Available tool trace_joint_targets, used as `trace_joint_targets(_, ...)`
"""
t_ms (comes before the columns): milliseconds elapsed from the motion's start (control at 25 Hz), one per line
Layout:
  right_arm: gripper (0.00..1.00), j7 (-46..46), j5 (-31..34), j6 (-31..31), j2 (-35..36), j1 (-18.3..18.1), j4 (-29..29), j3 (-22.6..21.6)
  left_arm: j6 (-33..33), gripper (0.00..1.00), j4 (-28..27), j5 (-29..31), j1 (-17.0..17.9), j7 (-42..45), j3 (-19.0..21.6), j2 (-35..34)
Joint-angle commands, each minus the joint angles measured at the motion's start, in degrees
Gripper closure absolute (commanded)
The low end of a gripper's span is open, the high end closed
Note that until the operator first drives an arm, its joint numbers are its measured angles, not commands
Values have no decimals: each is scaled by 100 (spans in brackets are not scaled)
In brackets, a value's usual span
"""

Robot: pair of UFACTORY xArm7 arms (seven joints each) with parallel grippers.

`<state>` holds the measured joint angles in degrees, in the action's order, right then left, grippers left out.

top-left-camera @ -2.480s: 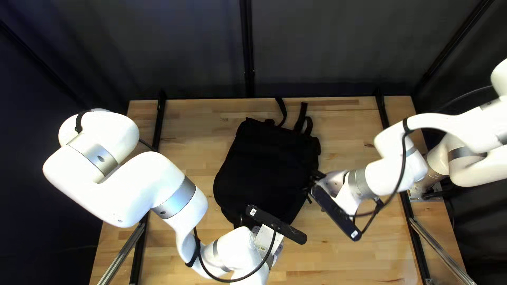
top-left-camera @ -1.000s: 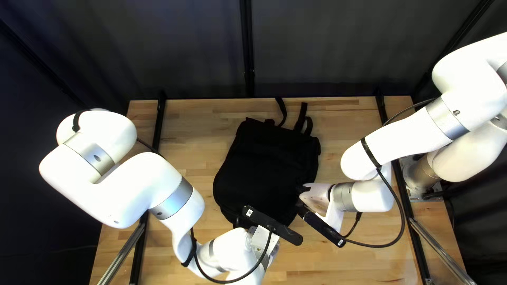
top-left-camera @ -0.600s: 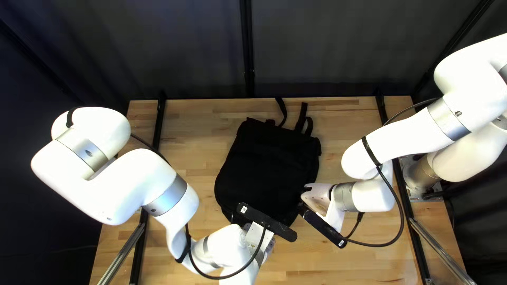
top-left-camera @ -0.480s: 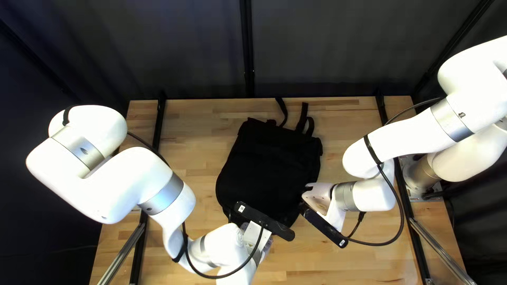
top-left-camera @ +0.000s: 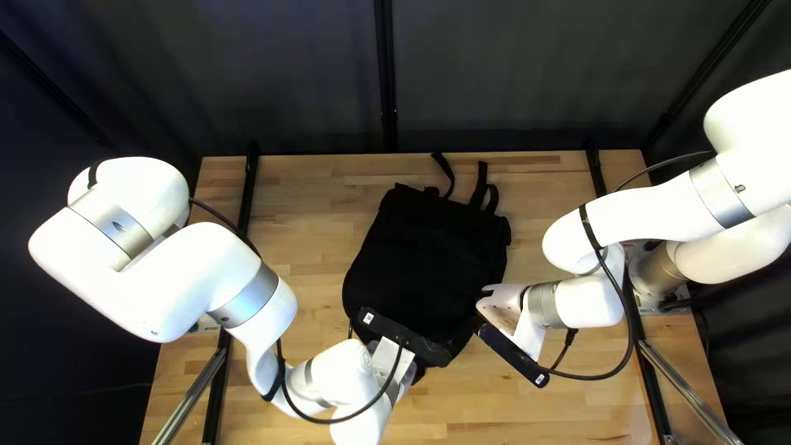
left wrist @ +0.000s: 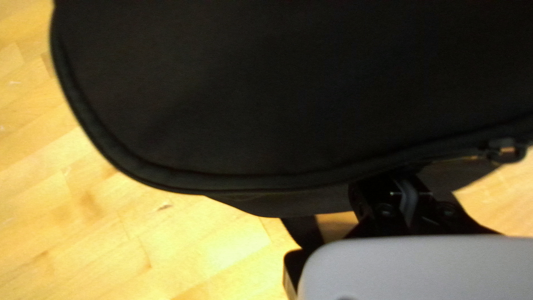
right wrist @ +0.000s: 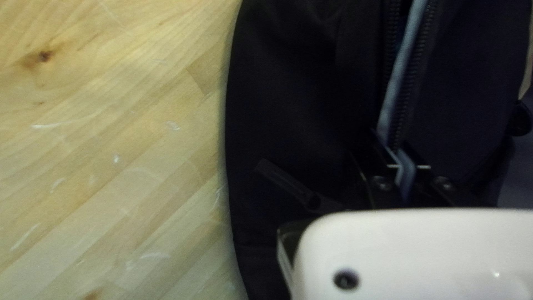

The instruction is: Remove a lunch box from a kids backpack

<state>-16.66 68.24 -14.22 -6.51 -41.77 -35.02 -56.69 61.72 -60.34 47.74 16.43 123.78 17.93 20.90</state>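
Observation:
A black backpack (top-left-camera: 424, 264) lies flat on the table, straps toward the far edge; no lunch box is visible. My left gripper (top-left-camera: 389, 359) is over its near end, and my right gripper (top-left-camera: 484, 303) is at its right side. In the left wrist view, the fingers of the left gripper (left wrist: 408, 186) are together against the side of the backpack (left wrist: 266, 111), below its piped edge; what their tips touch is hidden. In the right wrist view, the right gripper (right wrist: 402, 161) is shut on backpack cloth beside a parted zipper (right wrist: 411, 83) with blue-grey trim.
Wooden table (top-left-camera: 297, 206) surrounds the backpack. Its shoulder straps (top-left-camera: 482, 185) reach toward the far edge. Black rails run along both sides of the table. A metal zipper pull (left wrist: 506, 150) hangs at the backpack's edge, off to one side of my left gripper.
My left gripper has shifted left and slightly toward the far edge. My right gripper first swung in against the backpack's side, then edged right; the backpack slid slightly right with it.

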Motion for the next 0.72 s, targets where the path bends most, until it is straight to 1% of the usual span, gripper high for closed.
trace_joint_targets(40,100,235,-255,75,-77,83,78,92,-24,100,145,-113,-73,-87,9,-111)
trace_joint_targets(360,100,226,-249,75,-3,68,106,88,-19,100,433,-309,-149,-195,40,-344)
trace_joint_targets(520,100,305,-345,125,-49,100,163,127,21,100,518,-431,-194,-323,55,-477)
trace_joint_targets(720,100,648,-734,255,-248,284,310,320,-4,100,763,-612,-279,-478,66,-709)
